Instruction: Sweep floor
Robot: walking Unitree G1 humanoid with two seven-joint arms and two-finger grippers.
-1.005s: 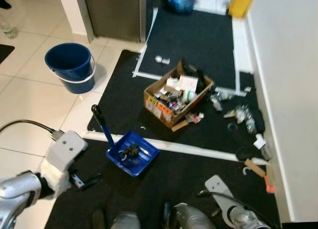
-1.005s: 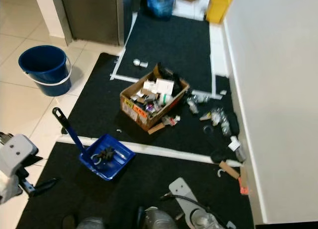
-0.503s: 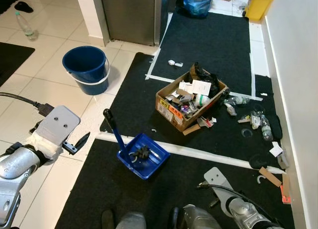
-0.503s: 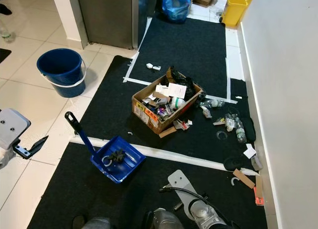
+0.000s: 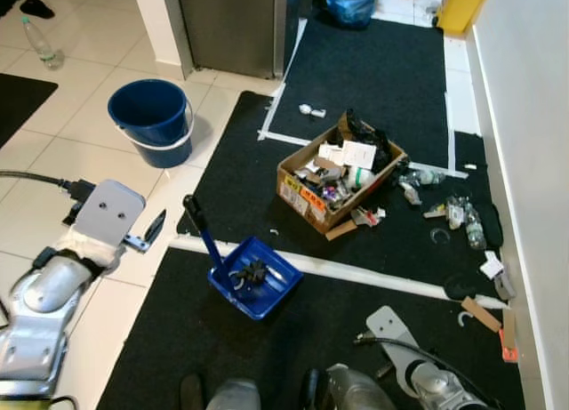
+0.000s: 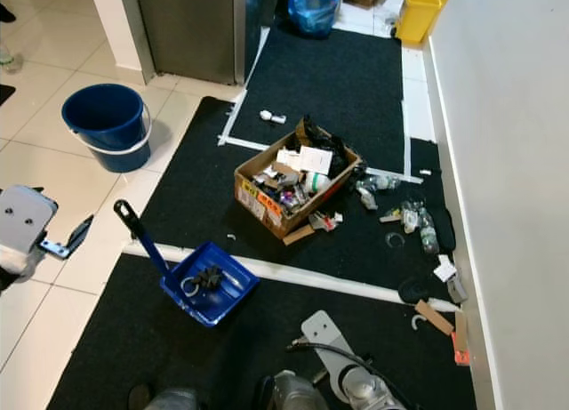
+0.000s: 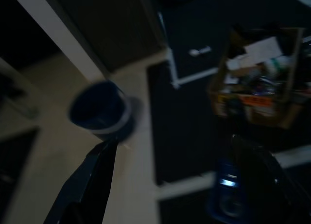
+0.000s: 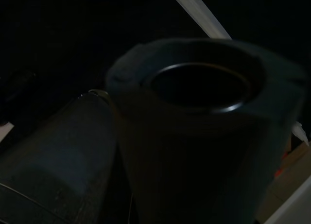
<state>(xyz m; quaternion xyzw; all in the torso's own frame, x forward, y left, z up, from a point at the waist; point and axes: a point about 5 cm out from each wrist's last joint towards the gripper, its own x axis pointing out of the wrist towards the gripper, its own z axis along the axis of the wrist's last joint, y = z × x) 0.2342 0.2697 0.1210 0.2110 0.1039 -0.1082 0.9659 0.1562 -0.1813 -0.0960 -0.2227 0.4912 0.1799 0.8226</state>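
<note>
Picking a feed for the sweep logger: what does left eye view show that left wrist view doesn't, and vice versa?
Left eye adds: the yellow bin at the far end, a plastic bottle far left, and litter strewn along the wall. Left wrist adds: the left gripper seen along its fingers, spread open, holding nothing. Both: blue bucket, cardboard box of rubbish, blue dustpan, black mats. The wrist picture is dark and blurred.

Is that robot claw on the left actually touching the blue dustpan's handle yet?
Apart. In the left eye view, the left gripper hangs over white tiles, with a plain strip of floor between its fingers and the dustpan handle. Nothing is held.
</note>
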